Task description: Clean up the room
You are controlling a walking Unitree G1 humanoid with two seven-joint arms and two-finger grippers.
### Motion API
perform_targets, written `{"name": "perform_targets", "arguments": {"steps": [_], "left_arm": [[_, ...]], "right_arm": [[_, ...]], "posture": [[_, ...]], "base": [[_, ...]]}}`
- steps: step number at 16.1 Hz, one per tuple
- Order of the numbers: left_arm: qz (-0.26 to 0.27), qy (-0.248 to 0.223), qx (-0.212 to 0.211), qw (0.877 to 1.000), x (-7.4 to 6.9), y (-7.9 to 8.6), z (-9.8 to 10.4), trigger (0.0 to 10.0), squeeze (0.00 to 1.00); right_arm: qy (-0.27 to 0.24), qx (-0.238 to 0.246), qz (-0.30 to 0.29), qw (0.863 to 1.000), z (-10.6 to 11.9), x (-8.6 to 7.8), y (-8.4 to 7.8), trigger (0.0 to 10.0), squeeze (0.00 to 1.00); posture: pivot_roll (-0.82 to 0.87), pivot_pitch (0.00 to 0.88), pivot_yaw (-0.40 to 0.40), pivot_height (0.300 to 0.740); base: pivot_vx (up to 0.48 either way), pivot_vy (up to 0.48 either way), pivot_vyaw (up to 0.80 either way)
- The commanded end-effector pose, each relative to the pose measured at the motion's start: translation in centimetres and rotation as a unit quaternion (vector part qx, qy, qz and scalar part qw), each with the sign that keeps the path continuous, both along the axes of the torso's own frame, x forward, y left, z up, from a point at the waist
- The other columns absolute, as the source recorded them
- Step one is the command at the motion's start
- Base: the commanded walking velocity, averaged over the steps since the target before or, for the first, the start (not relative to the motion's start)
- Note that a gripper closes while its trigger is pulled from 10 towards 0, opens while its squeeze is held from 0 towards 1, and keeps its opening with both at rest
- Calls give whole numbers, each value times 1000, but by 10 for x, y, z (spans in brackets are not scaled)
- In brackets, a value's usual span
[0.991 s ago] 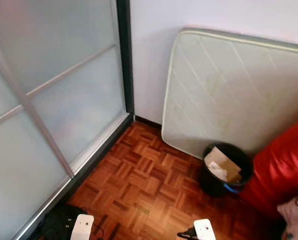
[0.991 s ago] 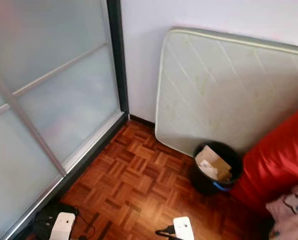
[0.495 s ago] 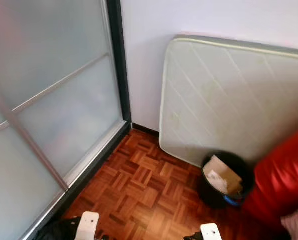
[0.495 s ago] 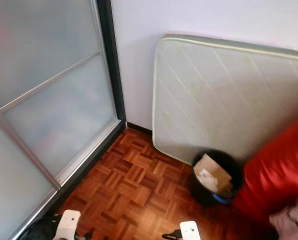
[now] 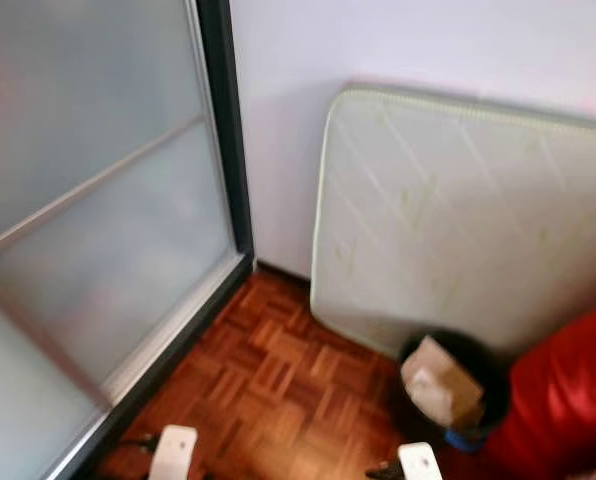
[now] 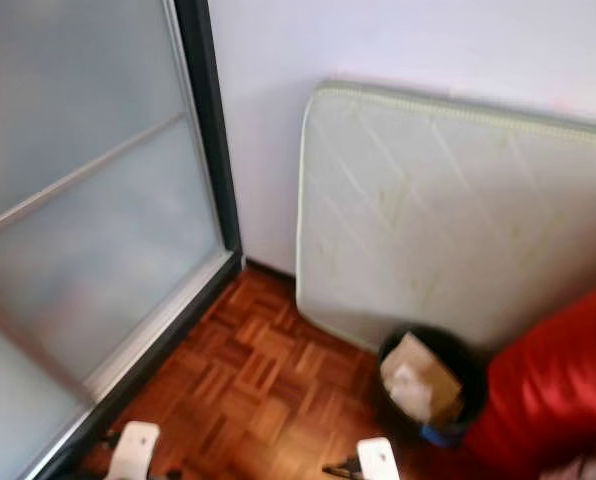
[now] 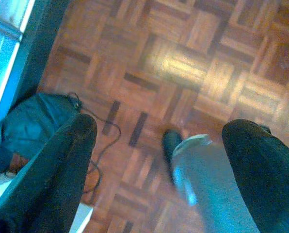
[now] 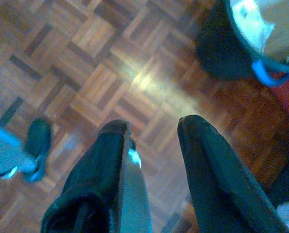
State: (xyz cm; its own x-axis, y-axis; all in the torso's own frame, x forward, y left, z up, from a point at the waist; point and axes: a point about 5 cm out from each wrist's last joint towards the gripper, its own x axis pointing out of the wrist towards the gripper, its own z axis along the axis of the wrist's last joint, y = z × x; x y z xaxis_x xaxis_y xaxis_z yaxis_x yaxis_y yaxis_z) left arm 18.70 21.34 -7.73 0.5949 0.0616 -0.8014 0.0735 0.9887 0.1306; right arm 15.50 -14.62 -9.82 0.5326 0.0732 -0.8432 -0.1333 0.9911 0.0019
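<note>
A black waste bin with a cardboard box and paper in it stands on the parquet floor, in front of a mattress that leans on the wall. My left gripper hangs open low over the floor, its fingers wide apart with nothing between them. My right gripper is open too and empty, pointing down at the parquet a short way from the bin, which has a blue handle. The white ends of both arms show at the lower edge.
A frosted glass sliding door with a dark frame runs along the left. A red padded thing lies right of the bin. A dark bag with a cable lies on the floor by the door track, near my foot.
The whole picture has shifted and blurred: the camera has moved, so the bin and mattress sit lower and a little more to the left. Nothing in the room has moved itself.
</note>
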Motion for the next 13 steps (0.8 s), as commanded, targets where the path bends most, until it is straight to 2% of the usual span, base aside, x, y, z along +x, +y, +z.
{"name": "perform_targets", "arguments": {"steps": [1, 4, 7, 13], "left_arm": [[1, 13, 12, 1000, -6, 8, -1, 10000, 0], [1, 13, 12, 1000, -6, 8, -1, 10000, 0], [1, 13, 11, 1000, -6, 8, -2, 10000, 0], [1, 13, 11, 1000, -6, 8, -1, 10000, 0]], "right_arm": [[-5, 10, 8, 1000, 1, 2, 10, 10000, 0], [-6, 9, 16, 1000, 1, 3, 7, 10000, 0], [-6, 9, 16, 1000, 1, 3, 6, 10000, 0], [-5, 12, 6, 1000, 1, 3, 3, 10000, 0]], "posture": [[28, 50, -39, 740], [28, 50, -38, 740], [28, 50, -39, 740], [28, 51, -39, 740]], "base": [[364, 0, 0], [366, 0, 148], [368, 0, 800], [369, 0, 0]]}}
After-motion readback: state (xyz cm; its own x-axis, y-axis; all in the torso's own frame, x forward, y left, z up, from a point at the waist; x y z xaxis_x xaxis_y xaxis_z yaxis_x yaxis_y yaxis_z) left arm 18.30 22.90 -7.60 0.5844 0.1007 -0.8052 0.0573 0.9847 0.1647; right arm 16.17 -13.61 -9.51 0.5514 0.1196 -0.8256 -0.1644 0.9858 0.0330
